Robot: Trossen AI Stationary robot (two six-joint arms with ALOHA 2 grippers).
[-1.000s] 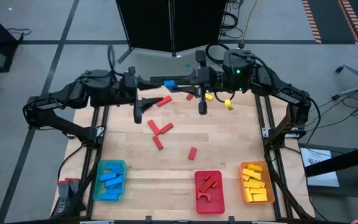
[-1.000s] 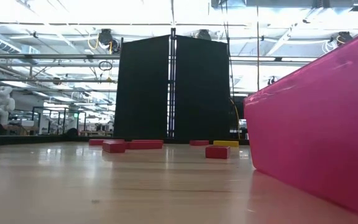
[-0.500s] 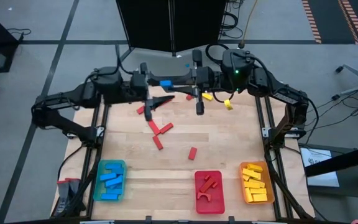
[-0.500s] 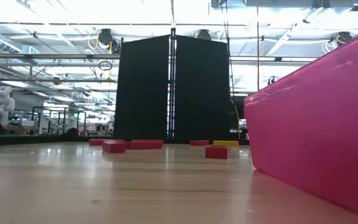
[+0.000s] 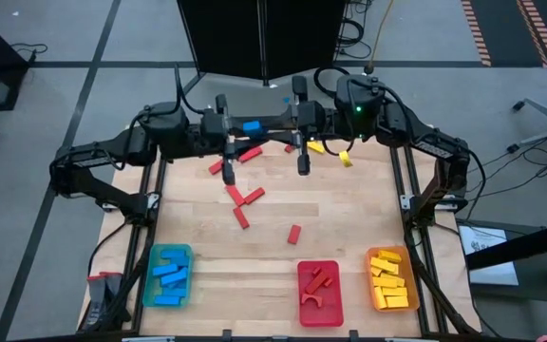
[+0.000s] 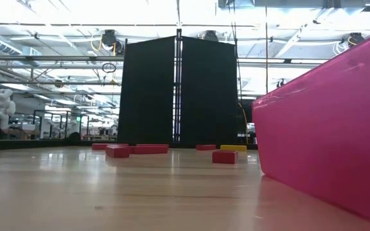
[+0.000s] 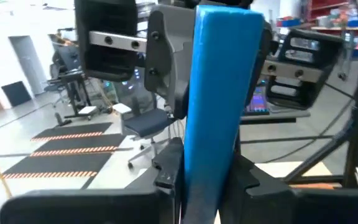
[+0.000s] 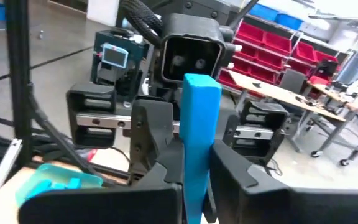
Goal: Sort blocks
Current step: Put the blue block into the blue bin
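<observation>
A blue block (image 5: pixel 252 125), a short bar standing upright, hangs high above the table's far edge between my two grippers, which face each other. My left gripper (image 5: pixel 243 128) reaches it from the table's left and my right gripper (image 5: pixel 264 124) from the right; both are shut on it. The left wrist view shows the blue block (image 7: pixel 219 106) rising between that arm's fingers, and so does the right wrist view (image 8: pixel 199 137). Red blocks (image 5: pixel 245 198) and yellow blocks (image 5: pixel 345 159) lie flat on the wooden table (image 5: pixel 349 218). My left gripper pinches the bar's lower part (image 7: pixel 205 180) between its two fingers, one on each of two opposite sides. The fingers come level from the table's left. The bar stands upright, clear of the table. My right gripper pinches the bar's lower part (image 8: pixel 194 186) between its two fingers on the same two opposite sides. The fingers come level from the table's right. The bar's top end (image 8: pixel 202 81) sticks up above them.
Along the near edge stand a teal tray (image 5: pixel 170 275) with blue blocks, a red tray (image 5: pixel 318 292) with red pieces and an orange tray (image 5: pixel 391 279) with yellow ones. The red tray's wall (image 6: pixel 326 128) fills the low view's right side. A dark panel (image 5: pixel 264 38) stands behind the table.
My left gripper has gone toward the table's right edge, up to the blue block held by my right gripper, with its fingers spread, and has then shut on the block. The block has stayed where it was.
</observation>
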